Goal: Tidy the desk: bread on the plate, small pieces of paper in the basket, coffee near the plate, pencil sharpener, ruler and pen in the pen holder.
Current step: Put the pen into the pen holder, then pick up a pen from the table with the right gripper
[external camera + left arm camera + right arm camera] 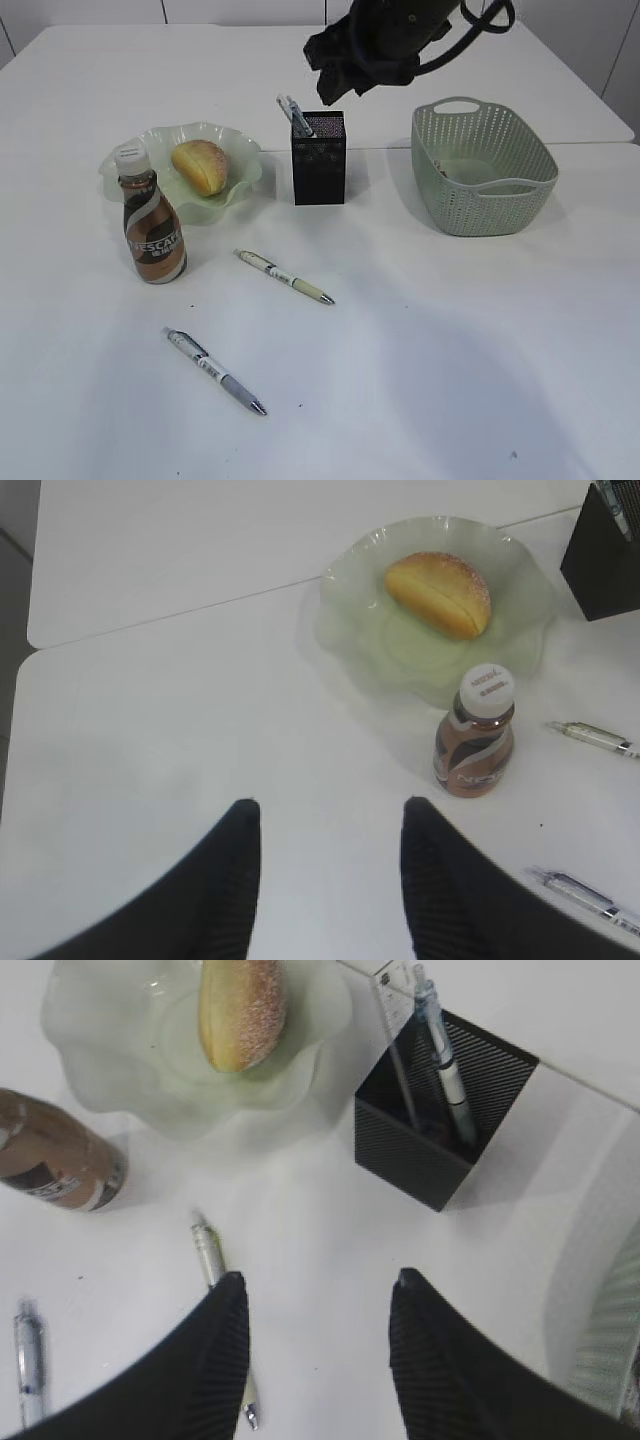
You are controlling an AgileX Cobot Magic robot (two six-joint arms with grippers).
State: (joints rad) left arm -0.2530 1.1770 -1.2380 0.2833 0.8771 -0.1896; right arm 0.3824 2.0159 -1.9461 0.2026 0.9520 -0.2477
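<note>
Pens left on the desk: cream pen (284, 276) lies front-left of the holder (318, 157), slanting away from it. Left wrist view: I see my left gripper (330, 825) apart, empty, short of the coffee (474, 735). Right wrist view: right gripper (318, 1295) apart, empty, with the pen's length running under its left finger, so the right arm is nearer.

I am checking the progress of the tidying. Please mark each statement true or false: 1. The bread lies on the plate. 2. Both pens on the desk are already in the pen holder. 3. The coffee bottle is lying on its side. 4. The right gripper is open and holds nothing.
1. True: the bread lies in the plate.
2. False: two pens lie on the desk, outside the pen holder.
3. False: the coffee bottle stands upright beside the plate.
4. True: the right gripper is open and empty.
</note>
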